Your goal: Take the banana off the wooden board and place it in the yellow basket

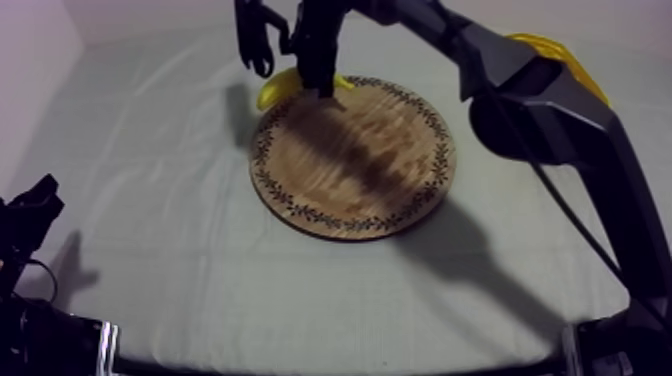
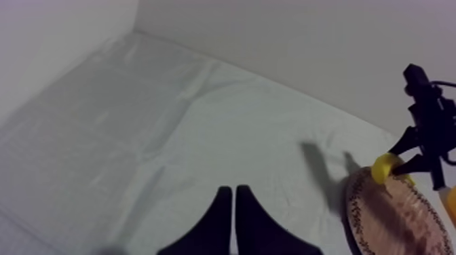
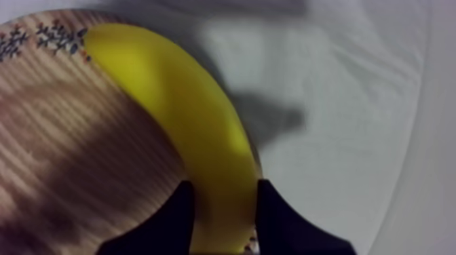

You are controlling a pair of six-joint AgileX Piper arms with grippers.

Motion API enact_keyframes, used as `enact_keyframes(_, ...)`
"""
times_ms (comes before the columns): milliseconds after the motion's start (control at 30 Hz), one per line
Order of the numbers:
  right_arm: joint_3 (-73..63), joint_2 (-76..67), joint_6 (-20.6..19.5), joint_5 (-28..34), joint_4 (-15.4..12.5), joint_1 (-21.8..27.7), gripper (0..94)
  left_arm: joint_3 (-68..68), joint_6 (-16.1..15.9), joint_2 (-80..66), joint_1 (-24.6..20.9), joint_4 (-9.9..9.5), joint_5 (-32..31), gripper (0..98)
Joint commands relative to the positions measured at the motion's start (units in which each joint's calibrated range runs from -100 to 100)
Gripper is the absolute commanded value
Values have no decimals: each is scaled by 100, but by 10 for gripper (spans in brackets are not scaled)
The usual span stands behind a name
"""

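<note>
While the left gripper (image 2: pixel 233 191) lies pressed together, the right gripper (image 3: pixel 224 187) pinches one banana (image 3: pixel 173 108) above one board (image 1: pixel 385 195).

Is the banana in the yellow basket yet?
No, the banana is just above the rim of the wooden board, with the right jaws closed on it.

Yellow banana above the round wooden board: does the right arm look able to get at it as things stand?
Probably yes. The right hand straddles the curved yellow banana at the round wooden board's rim, its black fingers against both sides.
</note>
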Motion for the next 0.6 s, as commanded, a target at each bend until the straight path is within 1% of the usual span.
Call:
enact_keyframes(0, 736, -538, 40, -60, -25, 65, 212, 0, -2, 0, -2, 1, 3, 1)
enact_keyframes(167, 2076, -1502, 112, -332, -56, 268, 220, 0, -2, 0, -2, 1, 3, 1)
enact_keyframes(567, 4779, -3285, 297, -1000, 34, 956, 214, 0, -2, 0, -2, 1, 3, 1)
